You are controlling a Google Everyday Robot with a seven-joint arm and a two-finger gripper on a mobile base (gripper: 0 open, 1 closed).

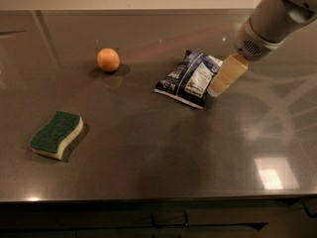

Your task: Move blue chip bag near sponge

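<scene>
As the end effector (218,87) flanks it, the chip bag (188,78) lies crinkled.

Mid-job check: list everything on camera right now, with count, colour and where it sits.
blue chip bag: one, dark navy with white and light-blue panels, lying flat right of centre on the countertop
sponge: one, dark green top over a cream base, front left, well apart from the bag
orange ball: one, orange, back left of centre, between sponge and bag but further back
countertop: one, glossy dark grey, fills most of the view
arm: one, white-grey, comes in from the upper right
gripper: one, tan, tilted down at the bag's right edge; contact with the bag cannot be told
</scene>
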